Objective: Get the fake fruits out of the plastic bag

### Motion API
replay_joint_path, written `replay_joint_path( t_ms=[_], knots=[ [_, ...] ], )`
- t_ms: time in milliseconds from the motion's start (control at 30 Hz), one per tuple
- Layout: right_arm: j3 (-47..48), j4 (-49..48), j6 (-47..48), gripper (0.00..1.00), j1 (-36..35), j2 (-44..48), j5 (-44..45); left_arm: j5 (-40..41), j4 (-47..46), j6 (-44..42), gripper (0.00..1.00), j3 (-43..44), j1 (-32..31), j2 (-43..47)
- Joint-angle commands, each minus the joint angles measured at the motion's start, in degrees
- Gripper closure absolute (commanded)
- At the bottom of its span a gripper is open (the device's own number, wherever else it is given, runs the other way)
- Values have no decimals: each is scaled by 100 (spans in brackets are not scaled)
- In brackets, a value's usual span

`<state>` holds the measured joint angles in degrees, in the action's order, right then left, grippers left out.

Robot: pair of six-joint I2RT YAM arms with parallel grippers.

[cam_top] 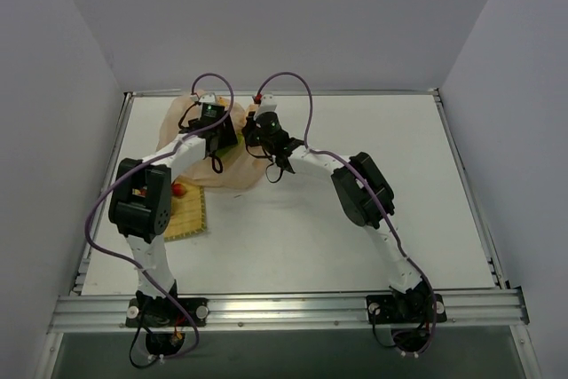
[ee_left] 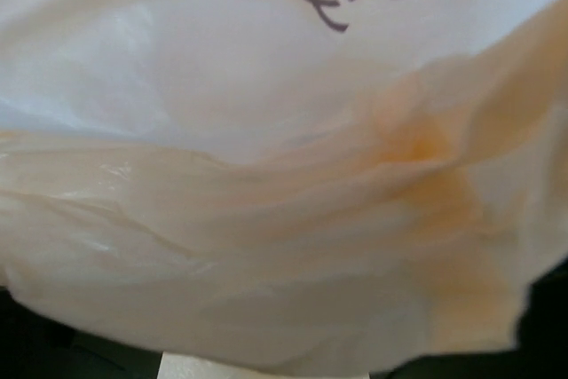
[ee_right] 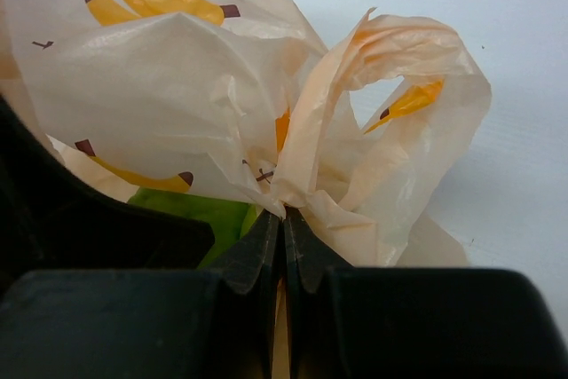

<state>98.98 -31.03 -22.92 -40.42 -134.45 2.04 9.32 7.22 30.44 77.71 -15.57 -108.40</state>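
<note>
Right wrist, nearest the lens: the right gripper is pressing its black jaws flat together on a gathered pinch of the thin, crinkly, translucent peach plastic bag with its yellow banana prints.
Right wrist, behind the pinch: a handle loop is standing up to the right; a glossy round lime-green fruit is showing low under the film, just left of the jaws.
Left wrist: bag film is filling almost the whole frame, right against the lens; no fingers are showing, so whether the left gripper is wide or narrow I cannot tell.
Top, bag: it is lying crumpled at the far left of the white table, between and under both wrists.
Top, axis: its long side is seemingly running from the far left corner toward the table's middle, and its handle end is pointing at the right gripper.
Top, progress: one small red fruit is lying outside, at the far edge of the square yellow woven mat.
Remaining: the green fruit is apparently still inside; the others are hidden.
</note>
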Motion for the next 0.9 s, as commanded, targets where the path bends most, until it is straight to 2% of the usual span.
replay_joint_path(
  t_ms=[0,200,433,500,567,633,667,700,733,800,867],
  knots=[
    [16,-176,-20,100,35,455,-99,43,122,-424,33,367,46,-137],
    [43,-176,-29,100,35,402,-108,70,130,-723,27,499,46,-366],
    [113,-149,-73,100,26,332,-143,-132,174,-776,26,657,46,-568],
    [113,-149,-73,100,26,332,-143,-132,130,-785,36,614,46,-507],
    [139,-132,-73,100,35,323,-143,-141,113,-785,39,605,46,-419],
    [139,-140,-81,100,26,323,-143,-185,139,-794,48,614,46,-375],
    [139,-141,-90,100,26,315,-143,-185,156,-785,53,614,46,-323],
    [139,-149,-99,100,35,314,-143,-185,174,-767,64,596,46,-287],
    [139,-149,-99,100,26,314,-143,-194,165,-715,69,535,46,-244],
    [122,-149,-108,100,26,323,-143,-185,113,-653,77,438,46,-24],
    [113,-149,-99,100,35,341,-125,-255,69,-565,79,333,37,283]
  ],
)
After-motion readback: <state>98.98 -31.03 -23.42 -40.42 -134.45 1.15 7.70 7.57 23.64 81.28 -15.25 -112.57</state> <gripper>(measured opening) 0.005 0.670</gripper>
